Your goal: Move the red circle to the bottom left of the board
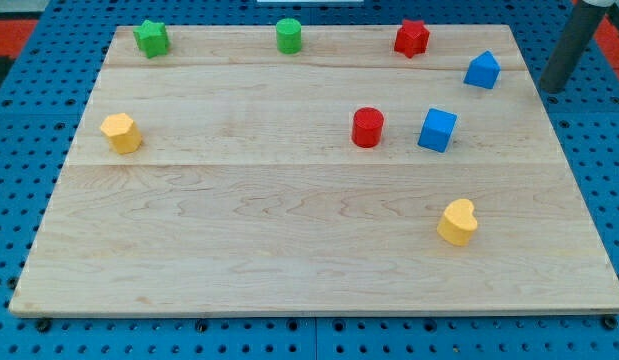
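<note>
A dark rod is seen at the view's top right, its tip [554,88] resting off the wooden surface [289,250]; no pincer is fitted, so nothing is held. The red circle [368,128] lies well to the left of the tip and slightly lower, a blue cube [437,130] just beside it. A blue block [482,70] sits nearest the tip, a red star [411,38] further left.
</note>
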You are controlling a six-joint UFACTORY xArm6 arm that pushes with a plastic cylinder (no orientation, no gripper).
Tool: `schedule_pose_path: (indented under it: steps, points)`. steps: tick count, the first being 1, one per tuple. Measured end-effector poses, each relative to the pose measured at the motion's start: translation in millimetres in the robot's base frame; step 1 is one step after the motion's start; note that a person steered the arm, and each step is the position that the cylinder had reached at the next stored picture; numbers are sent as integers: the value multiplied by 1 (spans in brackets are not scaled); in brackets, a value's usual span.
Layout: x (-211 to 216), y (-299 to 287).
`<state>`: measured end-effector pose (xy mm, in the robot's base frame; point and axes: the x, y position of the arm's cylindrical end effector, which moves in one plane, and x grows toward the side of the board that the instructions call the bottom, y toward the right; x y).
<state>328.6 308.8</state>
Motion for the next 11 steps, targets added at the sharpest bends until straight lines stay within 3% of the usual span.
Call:
schedule_pose_path:
  steps: [1,2,3,4,6,10,11]
  points:
    - [25,-66]
    - [31,-157]
    - [32,-209]
    - [74,-228]
    - [109,-295]
    - [100,-329]
    - [152,-383]
